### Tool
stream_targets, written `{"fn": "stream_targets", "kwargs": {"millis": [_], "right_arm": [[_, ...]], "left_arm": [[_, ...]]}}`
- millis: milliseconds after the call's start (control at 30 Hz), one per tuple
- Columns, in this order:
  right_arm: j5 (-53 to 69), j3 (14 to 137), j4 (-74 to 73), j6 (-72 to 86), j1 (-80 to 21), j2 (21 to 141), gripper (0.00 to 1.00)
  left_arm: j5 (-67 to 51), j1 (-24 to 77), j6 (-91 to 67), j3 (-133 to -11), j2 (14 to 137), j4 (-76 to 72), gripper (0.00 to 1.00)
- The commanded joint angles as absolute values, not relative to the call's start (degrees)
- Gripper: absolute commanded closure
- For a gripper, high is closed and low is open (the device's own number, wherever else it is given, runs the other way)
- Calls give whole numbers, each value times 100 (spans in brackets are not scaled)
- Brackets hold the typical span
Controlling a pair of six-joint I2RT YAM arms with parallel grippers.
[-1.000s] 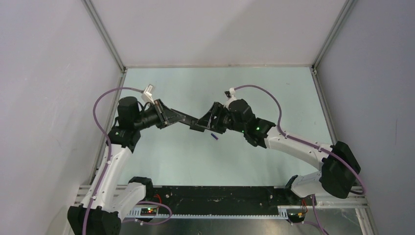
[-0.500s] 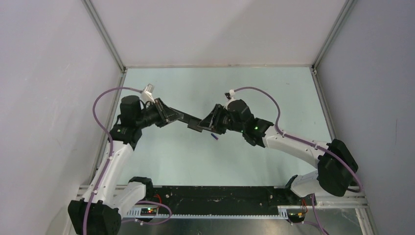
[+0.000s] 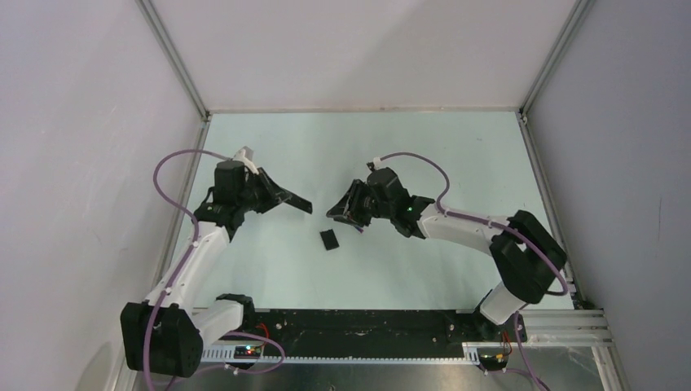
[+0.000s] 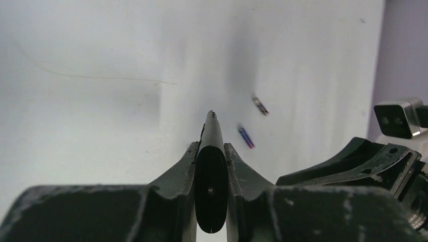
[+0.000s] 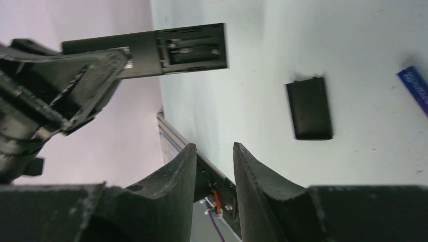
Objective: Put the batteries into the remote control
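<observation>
My left gripper point(image 3: 285, 198) is shut on the remote control point(image 3: 297, 203), a slim black bar held edge-on in the left wrist view point(image 4: 211, 171). The right wrist view shows the remote's open battery recess point(image 5: 194, 50). The blue-purple battery point(image 4: 246, 137) and the dark battery point(image 4: 260, 106) lie on the table beyond the remote's tip. The blue-purple battery also shows at the right wrist view's edge point(image 5: 415, 83). My right gripper point(image 3: 339, 213) is slightly open and empty point(image 5: 214, 147).
A small loose black cover plate point(image 3: 329, 239) lies flat on the pale green table between the grippers, also in the right wrist view point(image 5: 309, 107). Grey walls and metal rails point(image 3: 175, 61) bound the table on three sides.
The two grippers met at the remote and have since pulled apart. My left gripper drew back left with the remote. The cover plate now lies on the table.
</observation>
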State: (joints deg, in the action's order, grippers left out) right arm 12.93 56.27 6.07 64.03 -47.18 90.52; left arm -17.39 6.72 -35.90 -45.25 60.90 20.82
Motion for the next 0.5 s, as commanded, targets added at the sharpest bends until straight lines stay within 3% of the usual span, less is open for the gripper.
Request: {"fn": "stream_targets", "kwargs": {"millis": [0,167,467], "right_arm": [[1336,5704,898,6285,-4667,9376,64],[1012,5703,493,5844,-4668,9198,63],[414,5701,-1014,3927,-4633,8364,56]], "left_arm": [[-842,686,-3333,-4456,6056,1962,100],[-1473,691,-3135,-4581,5956,1965,100],[-3821,702,-2178,-4568,5836,1968,100]]}}
